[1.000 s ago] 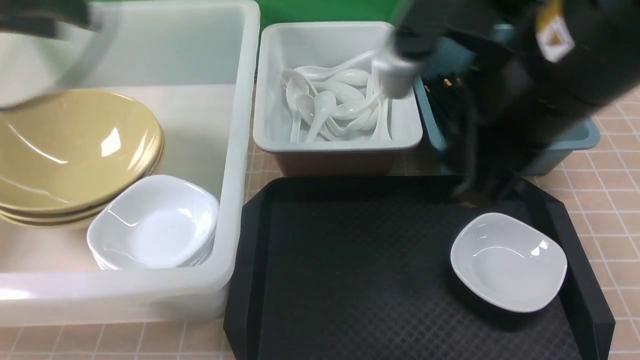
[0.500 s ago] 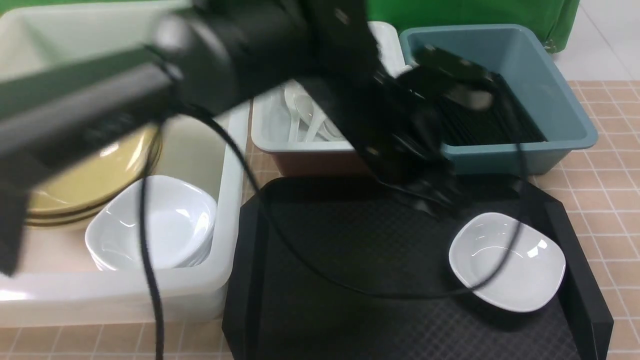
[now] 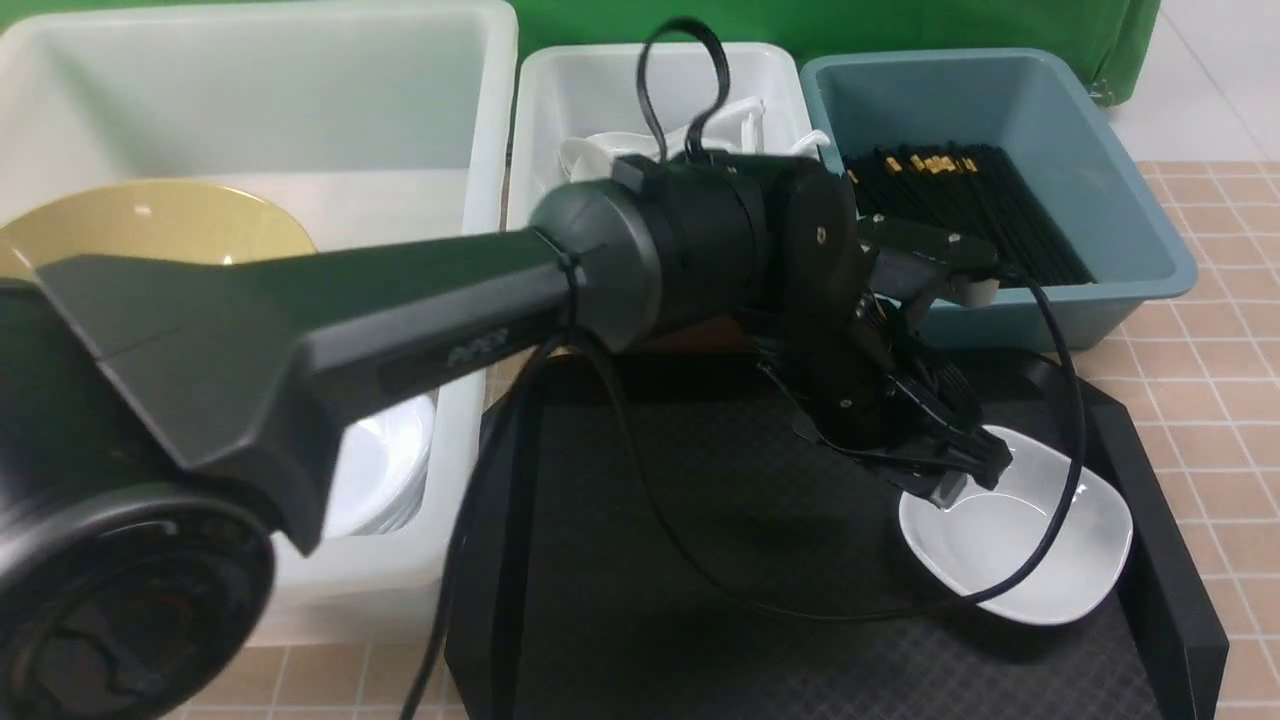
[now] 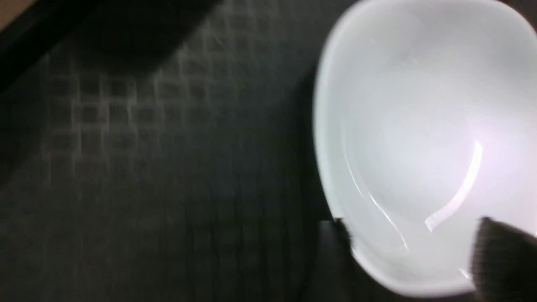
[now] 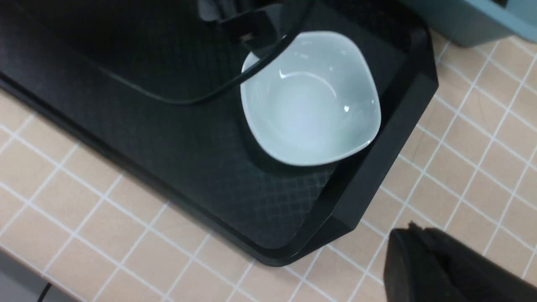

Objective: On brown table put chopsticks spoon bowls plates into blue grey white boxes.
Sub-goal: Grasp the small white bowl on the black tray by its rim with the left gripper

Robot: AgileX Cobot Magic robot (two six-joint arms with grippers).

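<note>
surface (image 3: 1215,390): tiled, no change.
L arm (image 3: 400,320): biggest change. 1 s ago it was up over the white box (image 3: 300,110); now it stretches right across the front view to the black tray (image 3: 700,600). R arm, which was over the blue box (image 3: 1120,260) side 1 s ago, is gone from the front view.
white box holds bowls (image 3: 150,225) + stacked plates (image 3: 390,470), both partly hidden by the arm. grey box (image 3: 590,90) has spoons (image 3: 585,155); blue box has chopsticks (image 3: 985,200).
lone plate (image 3: 1040,545): on the tray's right part, near its right wall. Same spot as 1 s ago, not lifted.
left gripper (image 3: 965,472): now at the plate's rim, on the side toward tray centre. Wrist view shows fingers (image 4: 503,260) apart, one over the plate's inside, the other outside the rim. So it's spread, nothing held yet.
right gripper (image 5: 423,264): closed, empty, over the surface past the tray's corner.
Meaning: prob. only this plate is left outside the boxes. Step in hand = close on rim, lift, carry to the plate stack in the white box. Risk: the glossy thin rim could slip or tip.
</note>
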